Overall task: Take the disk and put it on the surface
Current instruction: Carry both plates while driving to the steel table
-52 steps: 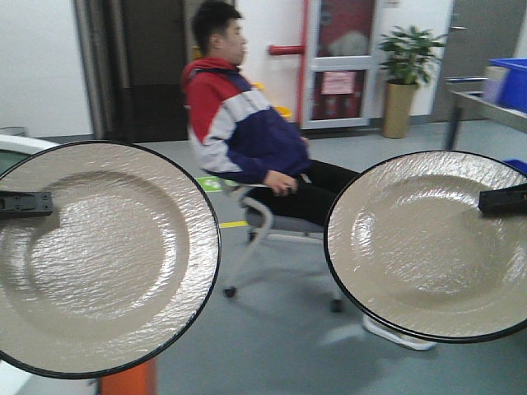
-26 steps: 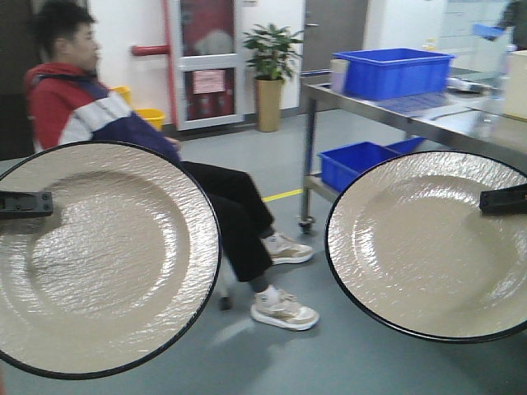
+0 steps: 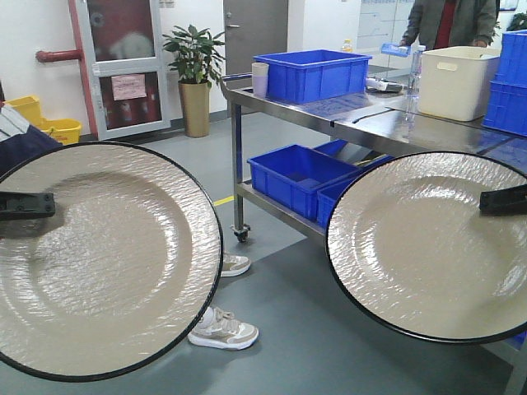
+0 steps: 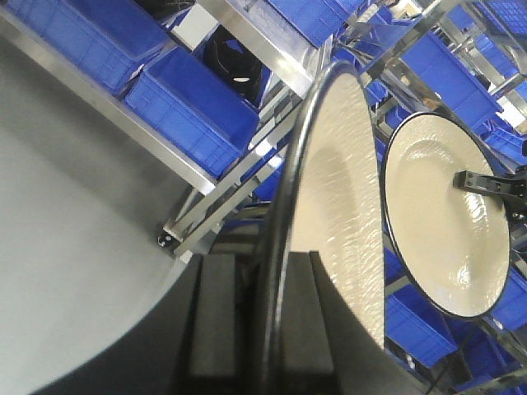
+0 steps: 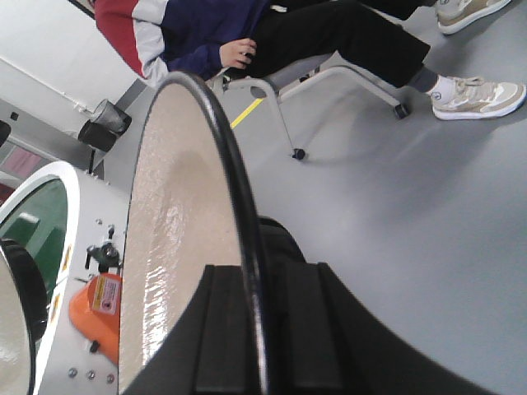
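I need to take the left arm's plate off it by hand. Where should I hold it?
Probably pinch the plate by its thin flat rim opposite the left gripper, coming in from the gap beside the other plate. It stands upright, so both faces are open there.

2 disks stand on edge, faces toward the front camera: the left disk [image 3: 107,263] at the left, the right disk [image 3: 420,247] at the right, with a gap between them. The left tool [image 3: 25,204] clamps the left disk's outer rim, and the right tool [image 3: 504,200] clamps the right disk's outer rim. Behind the gap stands the worktop [image 3: 370,123], with bins and 1 tub [image 3: 457,81] on it. More bins [image 3: 296,177] sit on its lower shelf [image 3: 272,204]. A plant [image 3: 195,78] stands farther back, left of the worktop. 2 shoes [image 3: 222,329] rest on the floor [image 3: 288,329] just right of the left disk.
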Robot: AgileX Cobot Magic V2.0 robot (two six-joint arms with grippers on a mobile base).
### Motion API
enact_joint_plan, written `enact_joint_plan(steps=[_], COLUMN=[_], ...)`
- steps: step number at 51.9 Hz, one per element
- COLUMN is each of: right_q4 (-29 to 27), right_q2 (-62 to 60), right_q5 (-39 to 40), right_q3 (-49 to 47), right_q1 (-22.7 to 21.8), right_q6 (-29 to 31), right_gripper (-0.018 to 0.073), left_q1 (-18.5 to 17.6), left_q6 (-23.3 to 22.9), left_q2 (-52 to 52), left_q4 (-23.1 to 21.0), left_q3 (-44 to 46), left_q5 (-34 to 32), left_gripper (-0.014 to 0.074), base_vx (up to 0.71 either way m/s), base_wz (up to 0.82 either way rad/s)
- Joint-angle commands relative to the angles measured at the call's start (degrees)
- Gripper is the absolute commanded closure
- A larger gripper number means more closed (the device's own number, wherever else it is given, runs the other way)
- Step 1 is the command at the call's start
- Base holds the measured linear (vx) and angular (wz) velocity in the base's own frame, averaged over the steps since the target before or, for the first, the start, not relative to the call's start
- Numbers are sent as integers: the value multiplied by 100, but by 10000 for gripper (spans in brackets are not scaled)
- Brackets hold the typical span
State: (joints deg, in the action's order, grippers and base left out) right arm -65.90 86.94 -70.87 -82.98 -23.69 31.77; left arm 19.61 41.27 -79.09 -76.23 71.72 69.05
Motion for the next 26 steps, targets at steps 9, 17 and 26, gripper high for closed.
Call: enact_joint_plan(steps=[9,17,26], right_q4=[-804,-804,-804], right_q2=[-265,-265,-265], right_q5=[-138,-138,-138], right_q3=[-169,-169,-169], right_q1=[-8,-8,-8], right_q6=[-39,-39,-39], right_gripper=[568,568,568], left_q1=[-20,-20,-20], left_q6=[-91,-91,-91], left_q2=[223,223,223], left_q4=[-824,-824,-824], left_q3=[191,191,191], left_q5=[-33,-33,-25], left_gripper=[605,605,605], base_vx=[32,39,44], base_wz=[-1,10,14])
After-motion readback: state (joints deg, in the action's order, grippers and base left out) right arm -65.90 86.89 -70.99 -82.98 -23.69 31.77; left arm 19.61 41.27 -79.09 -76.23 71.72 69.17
